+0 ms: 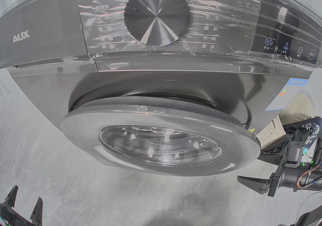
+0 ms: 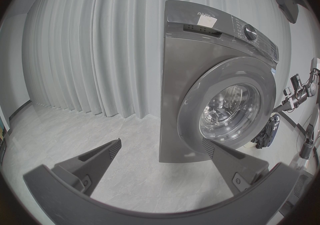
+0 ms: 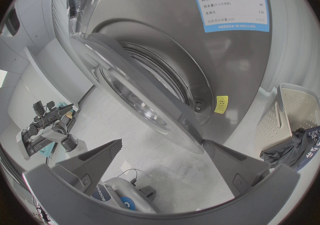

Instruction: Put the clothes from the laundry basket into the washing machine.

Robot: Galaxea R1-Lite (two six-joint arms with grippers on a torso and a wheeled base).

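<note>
The grey washing machine [image 1: 161,79] fills the head view, with its round glass door [image 1: 161,143] standing ajar. The door [image 3: 133,95] swings out from the drum opening [image 3: 166,68]. My right gripper [image 1: 250,168] is open beside the door's free edge, and one fingertip [image 3: 208,145] is almost at that edge. The cream laundry basket [image 3: 286,115] stands right of the machine with dark clothes [image 3: 290,150] hanging over its rim. My left gripper [image 1: 23,203] is open and empty, low on the left, well away from the machine [image 2: 213,78].
Grey tiled floor [image 1: 50,156] lies open in front and to the left of the machine. A pleated white curtain [image 2: 93,42] hangs behind it. The basket [image 1: 273,132] sits close to the machine's right side.
</note>
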